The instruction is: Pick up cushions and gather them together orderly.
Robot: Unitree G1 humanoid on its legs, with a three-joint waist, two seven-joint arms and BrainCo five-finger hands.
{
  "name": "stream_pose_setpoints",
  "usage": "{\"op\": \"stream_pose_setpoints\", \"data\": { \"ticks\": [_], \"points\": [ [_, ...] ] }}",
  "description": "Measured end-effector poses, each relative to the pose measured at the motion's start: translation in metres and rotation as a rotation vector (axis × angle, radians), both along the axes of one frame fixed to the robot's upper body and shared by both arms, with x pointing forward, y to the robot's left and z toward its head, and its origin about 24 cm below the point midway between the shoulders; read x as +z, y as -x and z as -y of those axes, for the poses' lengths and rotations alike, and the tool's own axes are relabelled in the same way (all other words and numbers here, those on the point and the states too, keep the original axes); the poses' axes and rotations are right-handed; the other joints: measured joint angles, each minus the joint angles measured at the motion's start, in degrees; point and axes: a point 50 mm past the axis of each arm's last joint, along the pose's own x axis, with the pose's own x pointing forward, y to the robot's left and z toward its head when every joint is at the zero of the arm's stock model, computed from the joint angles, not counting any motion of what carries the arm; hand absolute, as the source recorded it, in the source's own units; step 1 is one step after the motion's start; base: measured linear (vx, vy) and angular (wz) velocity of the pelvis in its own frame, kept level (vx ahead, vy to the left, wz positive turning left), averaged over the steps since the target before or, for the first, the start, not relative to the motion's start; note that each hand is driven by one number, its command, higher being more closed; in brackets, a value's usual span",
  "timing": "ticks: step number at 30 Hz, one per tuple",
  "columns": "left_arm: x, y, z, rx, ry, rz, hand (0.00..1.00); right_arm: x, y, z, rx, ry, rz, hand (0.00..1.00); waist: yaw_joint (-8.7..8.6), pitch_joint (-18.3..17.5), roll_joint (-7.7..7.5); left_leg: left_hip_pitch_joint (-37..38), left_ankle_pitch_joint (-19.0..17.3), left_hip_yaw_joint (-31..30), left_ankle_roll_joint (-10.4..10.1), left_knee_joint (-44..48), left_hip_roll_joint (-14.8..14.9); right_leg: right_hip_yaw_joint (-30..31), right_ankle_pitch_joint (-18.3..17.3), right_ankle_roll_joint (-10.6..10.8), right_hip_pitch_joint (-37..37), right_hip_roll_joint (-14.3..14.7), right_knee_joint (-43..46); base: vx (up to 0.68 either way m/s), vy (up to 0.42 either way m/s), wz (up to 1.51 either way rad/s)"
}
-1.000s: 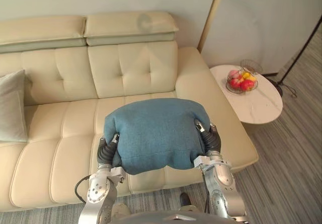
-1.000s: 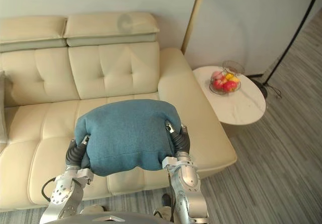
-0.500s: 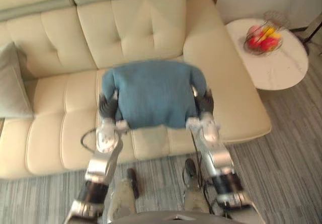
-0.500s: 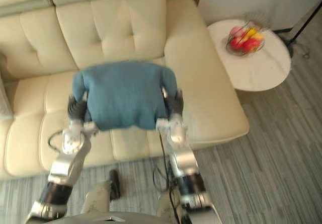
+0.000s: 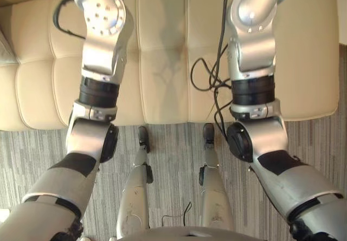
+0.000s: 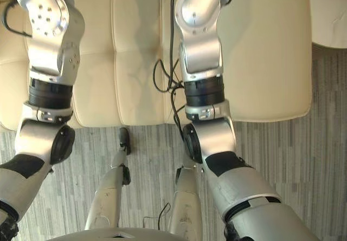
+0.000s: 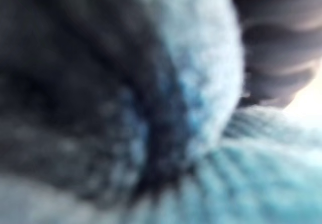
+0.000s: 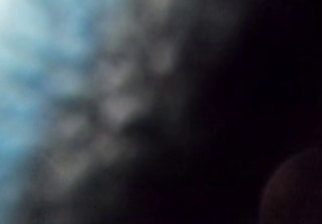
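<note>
across the top half of the left eye view lies the cream sofa (image 5: 162, 62). up close in the left wrist view, the blue cushion (image 7: 261, 183) sits at the lower right, right against the left hand (image 7: 274, 38) at the upper right. the right wrist view has blue cloth at its upper left. i cannot tell if the left hand or the right hand is open or closed. the cushion looks soft, light and squashy, so hold both sides.
</note>
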Motion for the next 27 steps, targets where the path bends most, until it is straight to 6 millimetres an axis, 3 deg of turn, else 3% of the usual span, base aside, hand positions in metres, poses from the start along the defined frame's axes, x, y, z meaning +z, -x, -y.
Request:
{"op": "stream_pose_setpoints", "data": {
  "ticks": [4, 9, 14, 17, 19, 27],
  "points": [
    [0.000, -0.015, -0.009, 0.016, 0.067, -0.075, 0.00, 0.016, -0.015, 0.000, 0.013, 0.019, -0.066, 0.00, 0.45, 0.25, 0.39, -3.06, 1.35, -0.79, -0.32, -1.66, 0.36, -1.74, 0.74, -0.08, -1.98, 0.25, -1.68, 0.02, 0.002, 0.13],
    [-0.031, -0.052, -0.015, -0.007, 0.102, -0.334, 0.00, 0.012, -0.045, 0.006, 0.076, 0.121, -0.242, 0.00, 1.55, 0.59, 0.52, -7.83, 2.51, -3.17, -1.07, -1.67, 1.31, -4.87, 0.57, -0.22, -4.92, 1.07, -1.68, 0.03, 0.018, 0.16],
    [-0.041, -0.059, -0.015, -0.044, 0.053, -0.377, 0.00, 0.017, -0.048, 0.022, 0.144, 0.124, -0.262, 0.00, 1.29, 4.29, 0.53, -11.25, 3.51, -4.12, -1.38, -1.70, 1.71, -6.16, 0.46, -0.35, -7.55, 1.40, -1.35, 0.00, 0.038, 0.09],
    [-0.065, -0.066, -0.019, -0.059, 0.048, -0.439, 0.00, 0.007, -0.054, 0.032, 0.190, 0.065, -0.294, 0.00, 0.49, 5.41, 0.49, -13.62, 4.26, -4.23, -1.35, -1.71, 1.76, -6.04, 0.51, -0.39, -10.47, 1.49, -0.07, 0.00, 0.022, -0.01],
    [-0.095, -0.071, -0.020, -0.077, 0.057, -0.518, 0.00, -0.019, -0.063, 0.046, 0.211, -0.002, -0.352, 0.00, -0.22, 6.99, 0.47, -13.61, 4.28, -4.07, -1.38, -1.72, 1.77, -5.72, 0.39, -0.33, -10.78, 1.55, 0.41, -0.02, 0.032, -0.03],
    [-0.121, -0.071, -0.039, -0.062, 0.082, -0.544, 0.00, -0.036, -0.055, 0.059, 0.241, -0.043, -0.302, 0.00, -0.64, 7.90, 0.09, -12.23, 4.25, -1.68, -1.37, -1.73, 1.94, -2.83, -0.37, -0.14, -12.73, 1.84, 3.76, -0.03, -0.002, -0.12]
  ]
}}
